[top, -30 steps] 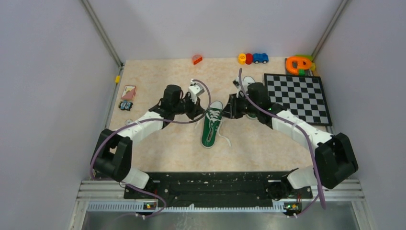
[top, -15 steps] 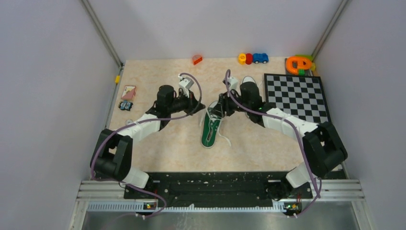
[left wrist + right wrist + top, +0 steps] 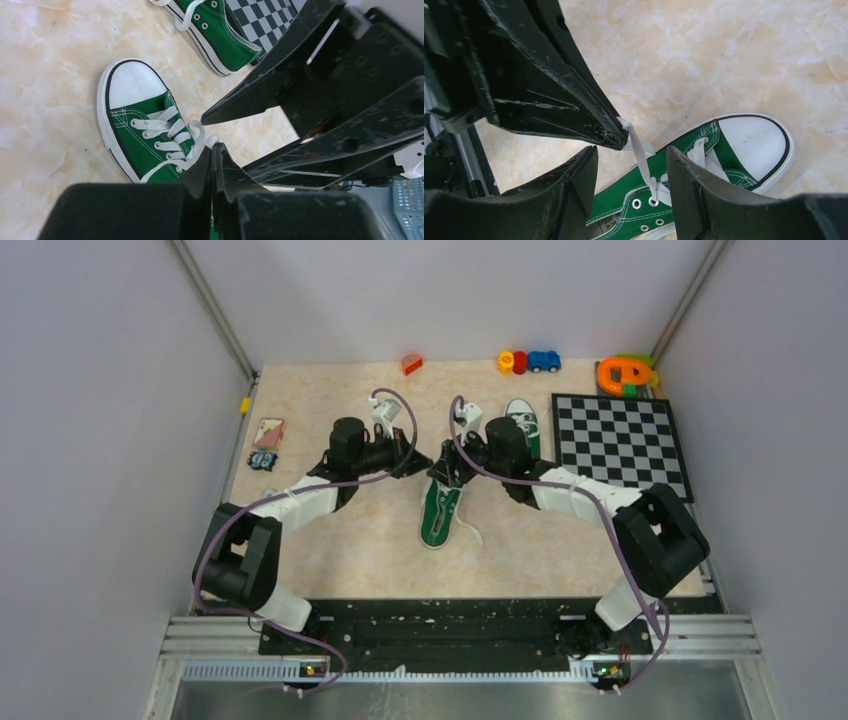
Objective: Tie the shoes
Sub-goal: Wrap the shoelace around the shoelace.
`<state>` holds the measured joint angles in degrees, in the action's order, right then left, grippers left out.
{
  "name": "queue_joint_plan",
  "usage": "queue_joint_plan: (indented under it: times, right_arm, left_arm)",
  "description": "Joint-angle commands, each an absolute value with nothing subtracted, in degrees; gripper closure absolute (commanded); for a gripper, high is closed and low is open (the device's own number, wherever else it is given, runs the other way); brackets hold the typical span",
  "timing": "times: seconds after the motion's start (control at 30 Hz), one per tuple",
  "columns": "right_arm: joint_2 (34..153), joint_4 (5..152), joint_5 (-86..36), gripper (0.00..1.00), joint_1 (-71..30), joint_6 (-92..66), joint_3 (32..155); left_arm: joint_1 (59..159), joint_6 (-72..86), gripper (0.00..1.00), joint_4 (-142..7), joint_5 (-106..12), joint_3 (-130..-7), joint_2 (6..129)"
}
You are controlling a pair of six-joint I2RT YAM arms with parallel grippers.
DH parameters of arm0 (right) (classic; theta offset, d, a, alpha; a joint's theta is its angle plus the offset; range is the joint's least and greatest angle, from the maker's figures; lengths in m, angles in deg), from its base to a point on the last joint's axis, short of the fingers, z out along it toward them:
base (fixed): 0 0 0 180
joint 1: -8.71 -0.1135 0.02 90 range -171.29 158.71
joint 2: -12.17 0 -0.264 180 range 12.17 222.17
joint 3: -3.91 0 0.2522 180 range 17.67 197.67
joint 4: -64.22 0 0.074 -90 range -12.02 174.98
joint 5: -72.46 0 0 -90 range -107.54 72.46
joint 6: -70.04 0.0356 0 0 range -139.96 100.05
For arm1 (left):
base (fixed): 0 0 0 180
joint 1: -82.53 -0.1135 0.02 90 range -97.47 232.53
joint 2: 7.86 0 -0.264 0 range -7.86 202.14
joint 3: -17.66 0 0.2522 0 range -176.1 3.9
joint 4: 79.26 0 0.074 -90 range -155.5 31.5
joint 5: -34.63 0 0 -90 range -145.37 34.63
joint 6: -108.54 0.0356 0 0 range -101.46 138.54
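The left end effector [image 3: 214, 150] pinches a flat white lace [image 3: 644, 165] taut above the shoe [image 3: 440, 512] in the middle of the overhead view. The right end effector [image 3: 630, 152] gapes wide astride it. I'd close low near the eyelets [image 3: 636, 203], keeping tension. Soft green canvas, smooth rubber toe cap [image 3: 751, 140], marbled desk [image 3: 340, 540].

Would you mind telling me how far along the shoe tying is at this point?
Done: nothing yet; no bow shows on either shoe. In hand: the left hand pinches a lace of the middle shoe, pulled up taut, while the right hand stands open close by. Left: knotting this shoe, then the shoe by the chessboard.
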<state>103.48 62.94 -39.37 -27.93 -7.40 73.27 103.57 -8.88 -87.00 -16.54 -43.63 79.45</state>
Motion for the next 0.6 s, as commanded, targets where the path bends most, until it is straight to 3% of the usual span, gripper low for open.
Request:
queue_joint_plan:
  times: [0.0,0.17,0.37,0.47,0.57]
  right_arm:
    - [105.12,59.29,-36.33,0.47,-29.82,-8.75,75.46]
    - [106.67,57.45,-35.38,0.45,-30.40,-7.73,75.44]
    - [108.52,54.99,-35.59,0.56,-30.98,-5.88,75.95]
    - [108.97,53.40,-35.20,0.66,-31.17,-4.53,75.91]
    - [109.02,52.44,-34.42,0.87,-31.28,-3.41,75.86]
  left_arm:
    - [103.49,-11.17,1.00,-90.36,-15.48,-44.16,79.42]
    - [103.46,-11.71,1.00,-90.01,-14.80,-44.14,79.33]
    - [103.53,-11.19,1.00,-89.76,-13.40,-44.24,79.06]
    - [103.51,-12.08,1.00,-89.88,-12.20,-44.73,79.28]
    - [103.49,-12.95,1.00,-90.45,-11.61,-44.70,79.42]
